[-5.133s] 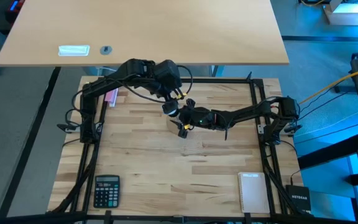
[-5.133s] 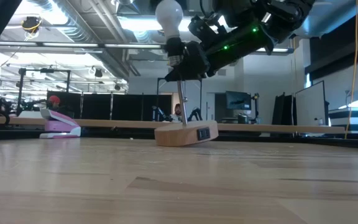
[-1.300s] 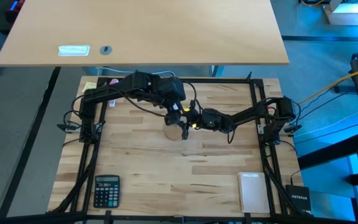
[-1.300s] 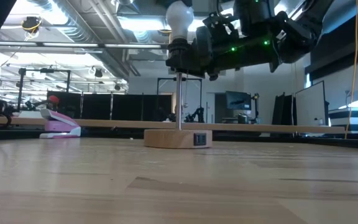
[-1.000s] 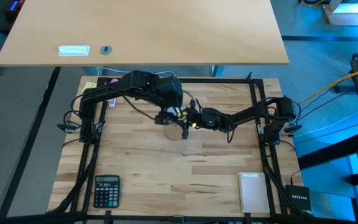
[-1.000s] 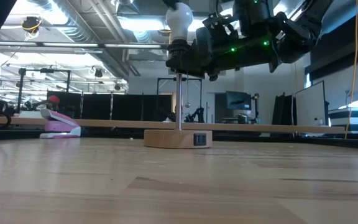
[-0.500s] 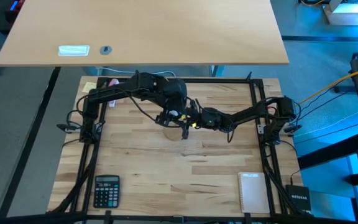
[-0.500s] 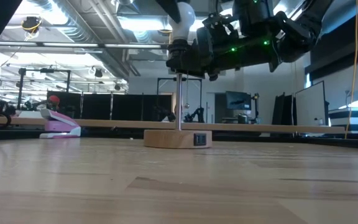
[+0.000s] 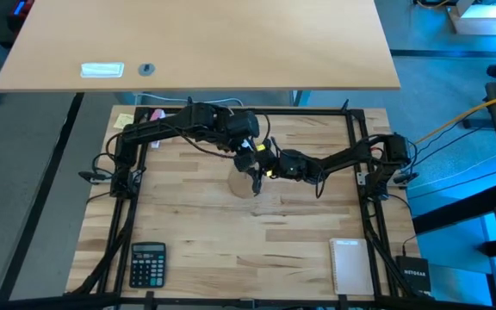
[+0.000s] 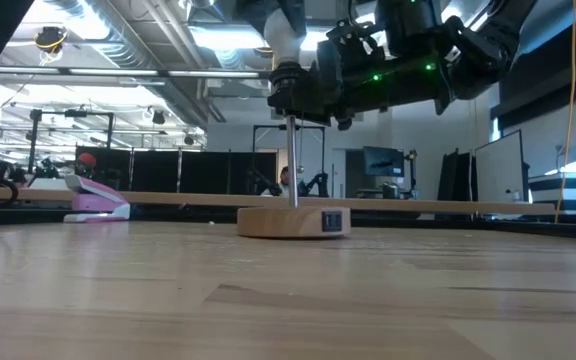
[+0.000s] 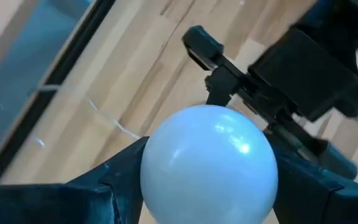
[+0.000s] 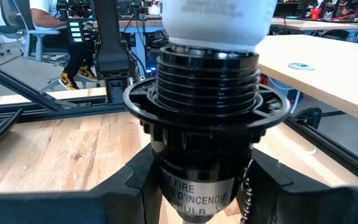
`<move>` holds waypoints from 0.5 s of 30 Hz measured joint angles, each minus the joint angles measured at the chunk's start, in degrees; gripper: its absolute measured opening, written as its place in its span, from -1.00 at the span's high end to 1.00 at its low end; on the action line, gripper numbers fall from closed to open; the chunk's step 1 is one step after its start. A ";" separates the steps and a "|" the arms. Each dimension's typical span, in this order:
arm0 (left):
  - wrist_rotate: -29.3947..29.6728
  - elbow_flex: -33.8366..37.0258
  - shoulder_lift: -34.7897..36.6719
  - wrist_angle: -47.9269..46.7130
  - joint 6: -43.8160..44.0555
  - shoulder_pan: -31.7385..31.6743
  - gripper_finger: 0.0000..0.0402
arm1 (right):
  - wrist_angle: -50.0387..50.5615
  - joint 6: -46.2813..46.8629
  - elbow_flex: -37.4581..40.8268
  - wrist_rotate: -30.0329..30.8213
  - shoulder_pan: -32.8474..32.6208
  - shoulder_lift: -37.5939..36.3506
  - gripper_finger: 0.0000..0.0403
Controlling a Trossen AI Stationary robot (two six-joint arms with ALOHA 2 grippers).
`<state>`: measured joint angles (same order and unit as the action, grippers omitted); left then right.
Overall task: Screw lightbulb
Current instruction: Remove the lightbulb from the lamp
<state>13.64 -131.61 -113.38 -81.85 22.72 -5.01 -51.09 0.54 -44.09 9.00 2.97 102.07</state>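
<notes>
White glass of the lightbulb (image 11: 209,163) fills the centre of the left wrist view, with the left gripper (image 11: 204,186) open around it. The right wrist view shows the bulb sitting in the black socket (image 12: 205,140), which the right gripper (image 12: 204,186) clamps. Low view shows the wooden base (image 10: 294,222) at centre.
</notes>
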 joint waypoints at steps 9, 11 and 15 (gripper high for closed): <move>3.31 -0.14 -0.09 3.38 6.38 1.65 -0.80 | 0.34 -1.22 -0.05 0.87 -0.10 0.06 0.25; 1.54 -0.73 -0.06 3.45 2.55 1.56 -0.88 | 0.32 -1.21 -0.01 0.87 -0.08 0.07 0.25; -1.10 -3.36 0.76 2.74 -3.57 1.42 -0.93 | 0.33 -1.14 -0.03 0.83 -0.03 0.07 0.25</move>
<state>12.55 -134.98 -112.63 -79.11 19.16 -3.58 -50.75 -0.60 -44.12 9.82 2.95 102.15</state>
